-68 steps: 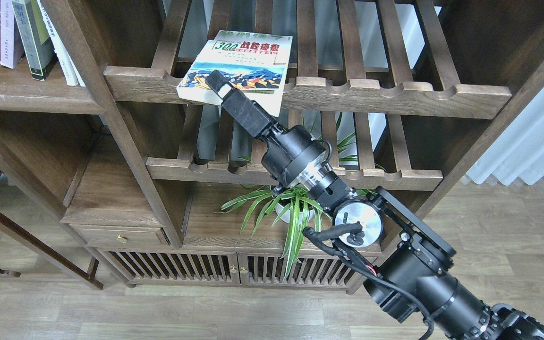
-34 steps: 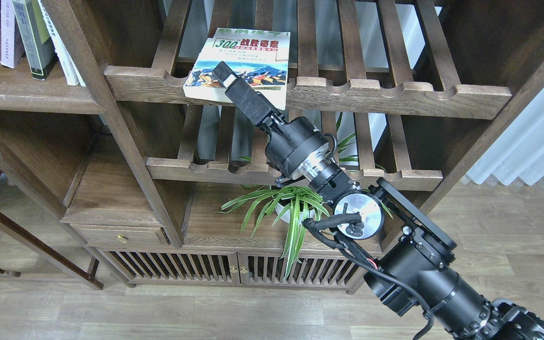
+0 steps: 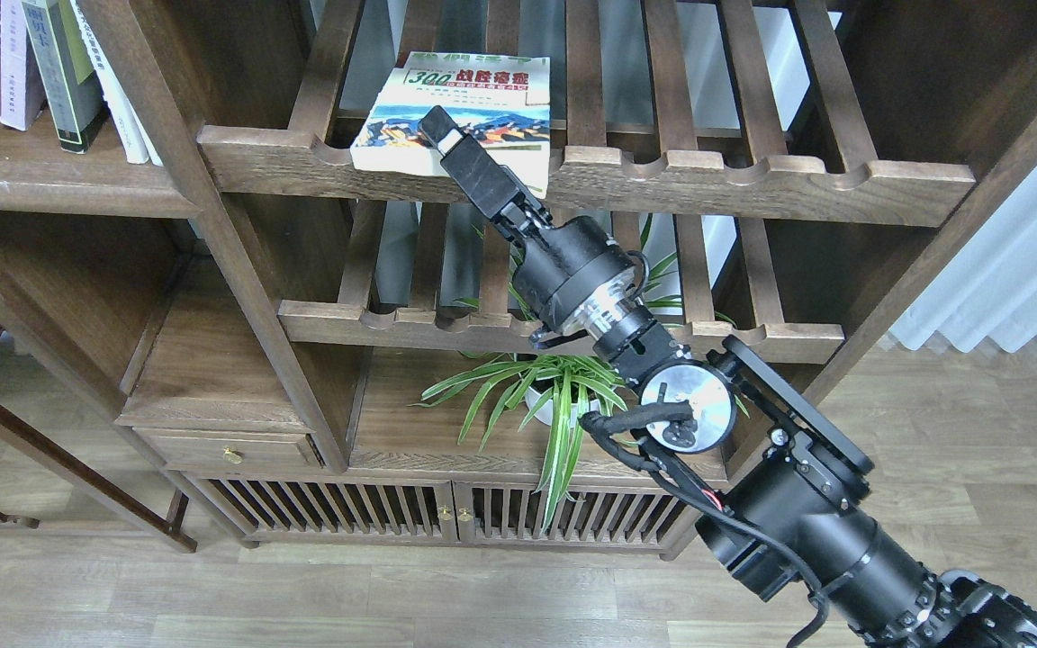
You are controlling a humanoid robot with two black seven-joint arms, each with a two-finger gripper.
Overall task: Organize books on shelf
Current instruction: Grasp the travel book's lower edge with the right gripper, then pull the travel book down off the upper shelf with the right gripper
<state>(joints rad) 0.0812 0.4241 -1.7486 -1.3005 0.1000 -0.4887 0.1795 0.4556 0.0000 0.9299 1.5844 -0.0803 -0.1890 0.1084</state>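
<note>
Cream "300" paperback (image 3: 473, 99) lies flat, cover up, on the upper slatted rack (image 3: 752, 180), its near edge overhanging the scalloped front rail. Right gripper (image 3: 443, 135) reaches up from lower right; its top finger (image 3: 473, 171) rests across the cover's colourful picture, near the book's lower edge. The lower finger is hidden under the book, so the jaws appear clamped on the paperback's near edge.

Far left of the gripper, at about its height: solid dark-brown shelf board (image 3: 41, 184) with rounded front edge. Standing on it, a white book with purple strip (image 3: 14, 63), a black-grey book with lime-green panel (image 3: 64, 76), and thin white-spined books (image 3: 122, 90) leaning against them.

Below the gripper, behind the forearm: second slatted rack (image 3: 374, 319), then a spider plant in a white pot (image 3: 545, 396). Left gripper's fingertip just in view at the left edge.
</note>
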